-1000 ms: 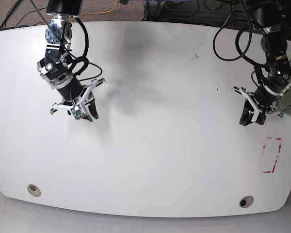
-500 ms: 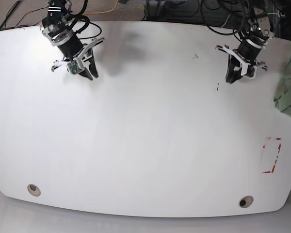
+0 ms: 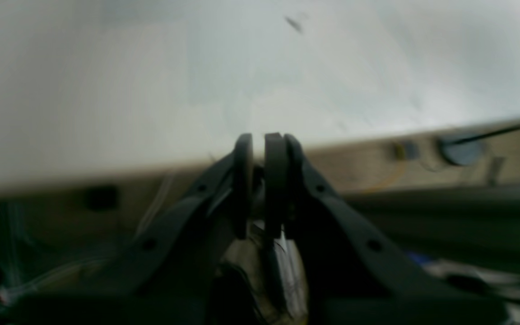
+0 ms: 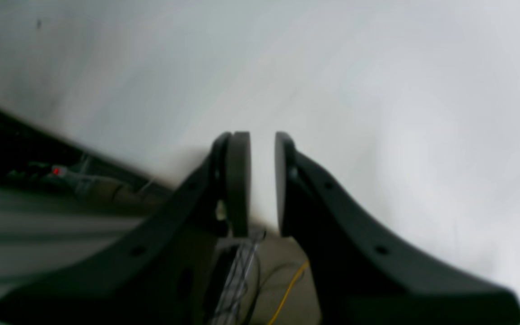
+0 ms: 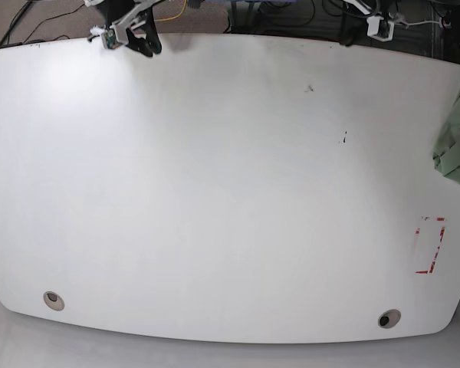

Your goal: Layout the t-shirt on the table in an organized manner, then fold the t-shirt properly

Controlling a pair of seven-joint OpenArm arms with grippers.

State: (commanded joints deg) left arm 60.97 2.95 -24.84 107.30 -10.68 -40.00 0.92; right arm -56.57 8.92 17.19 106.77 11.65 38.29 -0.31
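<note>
My left gripper (image 3: 258, 149) hangs over the desk's (image 5: 230, 192) far edge, jaws almost clenched on nothing. My right gripper (image 4: 262, 149) shows a narrow gap, also holding nothing. The t-shirt (image 5: 458, 142) lies bunched at the desk's edge on my left, well apart from both.

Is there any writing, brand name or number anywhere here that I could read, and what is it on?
None can be read.
The red tape mark on the table is only an outline, no letters.
The green shirt at the table's edge shows no print.
Both wrist views are too blurred to show any label on the grippers.
</note>
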